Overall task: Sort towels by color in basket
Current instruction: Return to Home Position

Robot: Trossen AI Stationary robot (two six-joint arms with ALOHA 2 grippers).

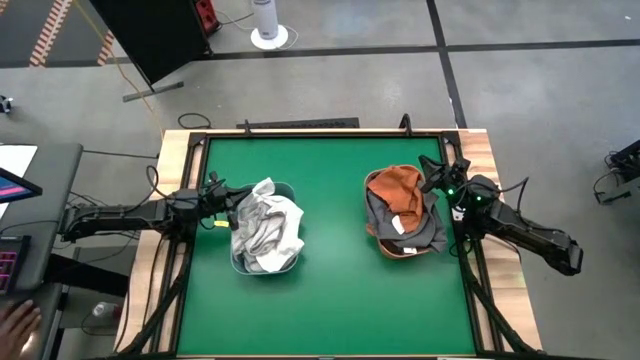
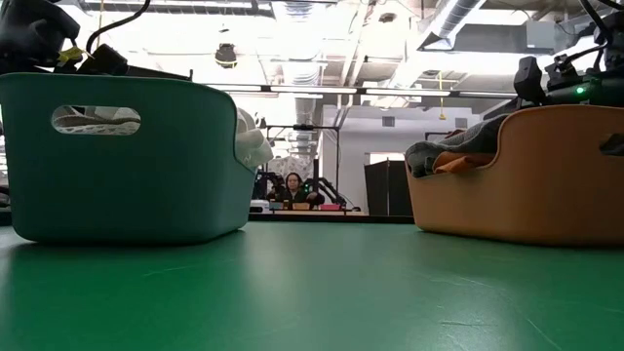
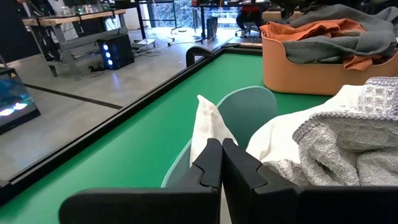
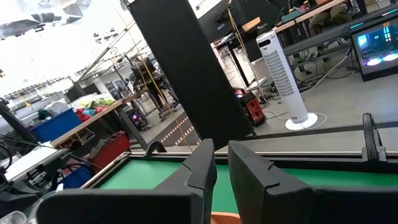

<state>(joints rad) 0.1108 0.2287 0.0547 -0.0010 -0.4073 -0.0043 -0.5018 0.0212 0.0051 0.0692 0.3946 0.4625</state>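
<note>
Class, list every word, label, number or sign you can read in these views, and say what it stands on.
No text can be read in any view.
White tag on the dark grey towel in the orange bin: too small to read.
Lit screen: nothing legible.

A white tower fan stands on grey concrete floor.

Green bin: smooth matt plastic.
Orange bin: smooth matt plastic.
Light grey towel: coarse waffle-weave cloth.
Dark grey towel: soft, finer cloth.
Table top: matt green covering.
Table frame: pale bare wood.
</note>
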